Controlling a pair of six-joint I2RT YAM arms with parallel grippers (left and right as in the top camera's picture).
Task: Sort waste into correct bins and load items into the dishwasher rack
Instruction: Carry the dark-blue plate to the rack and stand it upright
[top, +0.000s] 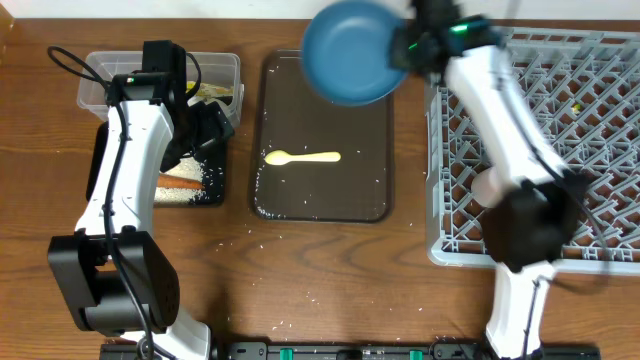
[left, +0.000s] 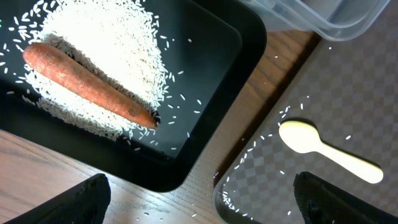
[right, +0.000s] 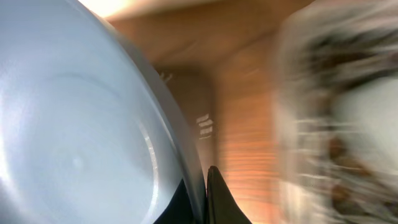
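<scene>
Left claw (left: 205, 200): spread wide, empty, over the edge of the black tray (left: 208, 121) holding rice (left: 106, 43) and carrot stick (left: 87, 81). Spoon (top: 300, 157) lies on brown tray (top: 320, 205). Right claw (top: 408, 45): pinched on dark blue bowl (top: 348, 50) rim, aloft beside rack (top: 600, 150). Step, as judged: loading the bowl. Next: carry it right, seat it between pegs.

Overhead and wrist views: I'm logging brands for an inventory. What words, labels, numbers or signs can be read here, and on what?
No readable text, number or sign in any view.
Dark blue bowl, pale yellow spoon, black tray, grey rack: plain, no markings seen.
Wrapper in the clear tub: any print is too small to read.
Right wrist view: pale streaks beside the bowl, too blurred to tell.
</scene>
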